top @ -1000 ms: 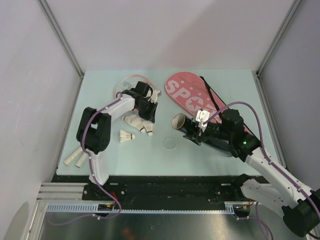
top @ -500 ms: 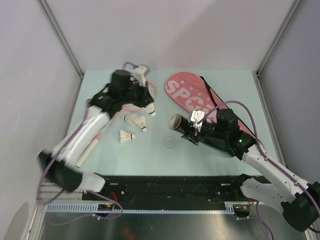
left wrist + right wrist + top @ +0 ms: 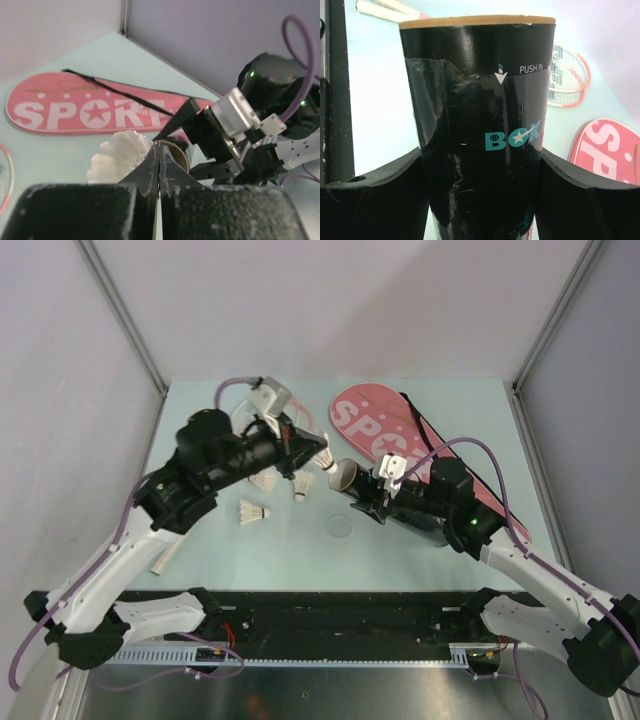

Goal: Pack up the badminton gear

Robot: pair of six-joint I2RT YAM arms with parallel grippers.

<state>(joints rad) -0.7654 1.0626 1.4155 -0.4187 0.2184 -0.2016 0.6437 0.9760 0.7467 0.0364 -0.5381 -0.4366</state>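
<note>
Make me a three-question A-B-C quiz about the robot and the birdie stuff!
1. Where is the shuttlecock that the left gripper pinches? A) right by the black tube's open end B) lying on the table C) under the racket
2. What colour is the racket cover? A) green B) pink C) yellow
3. What is the right gripper doing? A) hanging open, empty B) clamping the black tube C) holding the racket
Answers: 1 A, its cork sits by the tube's rim; 2 B, pink with white SPORT lettering; 3 B, its fingers press both tube sides.

lab cell: white panels point(image 3: 330, 310), aluminium rails point(image 3: 120, 315)
</note>
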